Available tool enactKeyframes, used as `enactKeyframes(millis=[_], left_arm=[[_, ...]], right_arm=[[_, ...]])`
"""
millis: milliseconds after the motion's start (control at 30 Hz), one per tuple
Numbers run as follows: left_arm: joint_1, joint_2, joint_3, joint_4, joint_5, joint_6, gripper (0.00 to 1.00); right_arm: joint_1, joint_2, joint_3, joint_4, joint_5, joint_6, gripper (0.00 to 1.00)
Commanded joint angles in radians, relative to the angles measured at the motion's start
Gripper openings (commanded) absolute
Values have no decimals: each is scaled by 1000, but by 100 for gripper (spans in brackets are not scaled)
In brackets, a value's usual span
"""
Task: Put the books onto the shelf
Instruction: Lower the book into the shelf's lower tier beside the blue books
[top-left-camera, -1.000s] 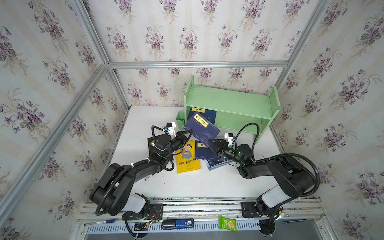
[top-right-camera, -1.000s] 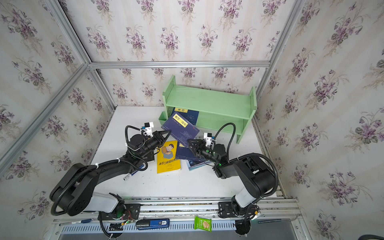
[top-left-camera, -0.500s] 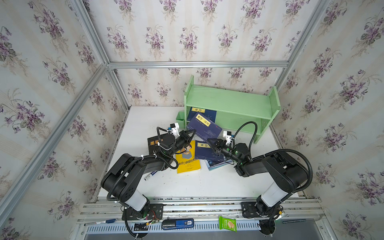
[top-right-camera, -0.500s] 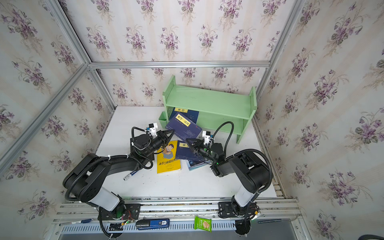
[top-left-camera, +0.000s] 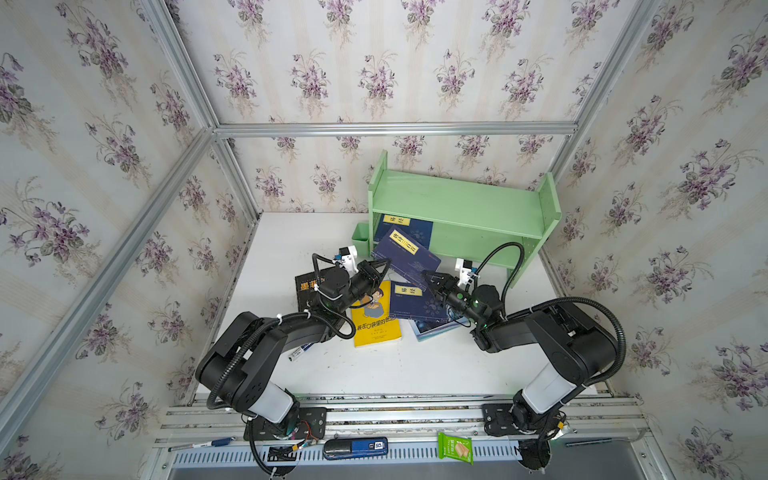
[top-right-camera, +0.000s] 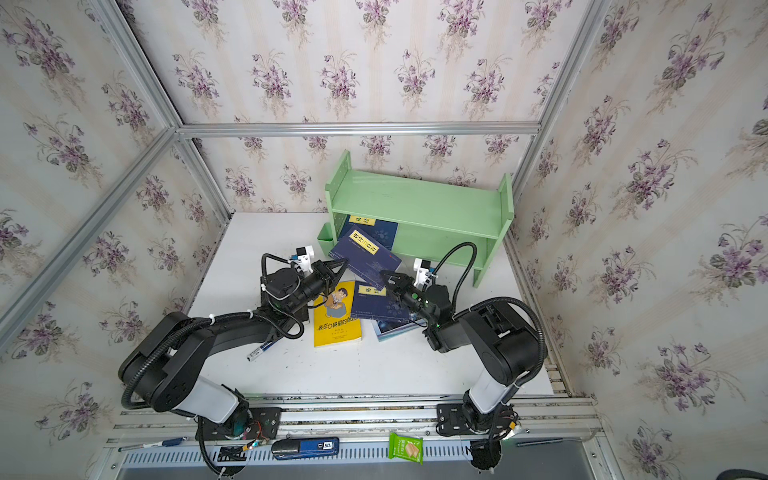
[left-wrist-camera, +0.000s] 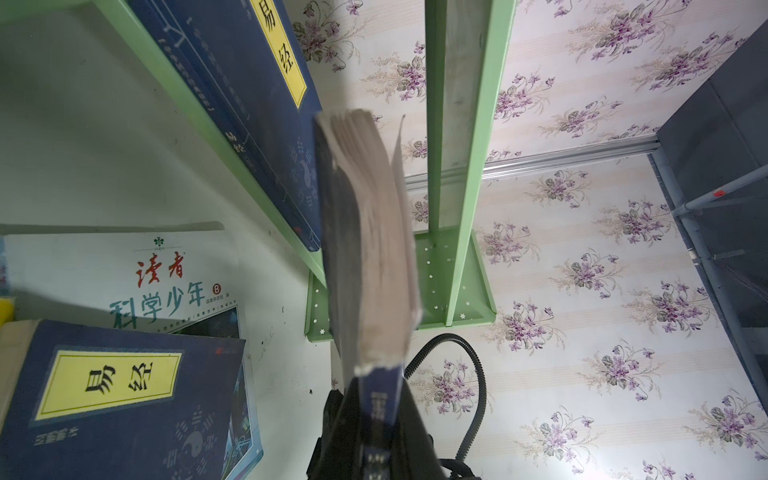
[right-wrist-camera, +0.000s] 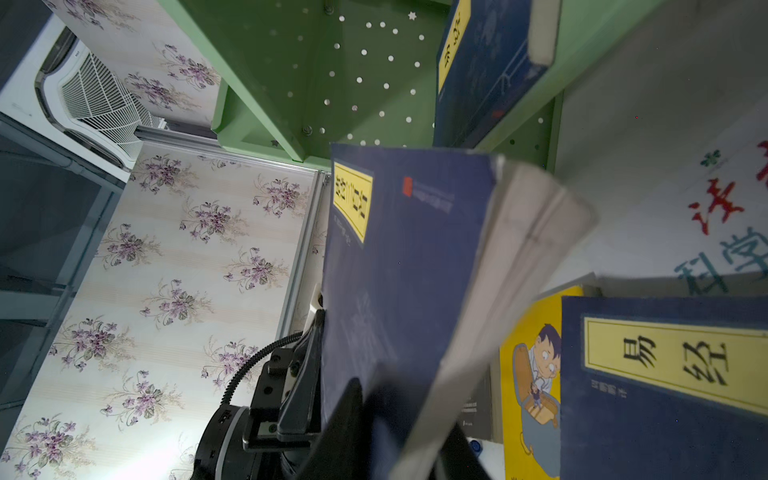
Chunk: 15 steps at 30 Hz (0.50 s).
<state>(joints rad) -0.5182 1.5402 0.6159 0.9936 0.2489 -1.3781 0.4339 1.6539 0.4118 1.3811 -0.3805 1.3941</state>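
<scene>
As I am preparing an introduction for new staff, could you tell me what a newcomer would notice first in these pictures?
The eye goes first to the middle of the table, where the left gripper and right gripper each have jaws on one tilted navy book held off the surface. Right behind stands the pale green shelf, a shelved navy book on its lower tier; a yellow book lies flat in front.
</scene>
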Motion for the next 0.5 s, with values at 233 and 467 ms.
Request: enactKeyframes(millis=[233,467], left_arm=[[-2,5,68,-39,21,-9,17],[-1,56,128,-84,28,-17,22]], right_arm=[[-32,-132,78,-247,17,-174,8],[-70,-156,181,-421,-20,-249,7]])
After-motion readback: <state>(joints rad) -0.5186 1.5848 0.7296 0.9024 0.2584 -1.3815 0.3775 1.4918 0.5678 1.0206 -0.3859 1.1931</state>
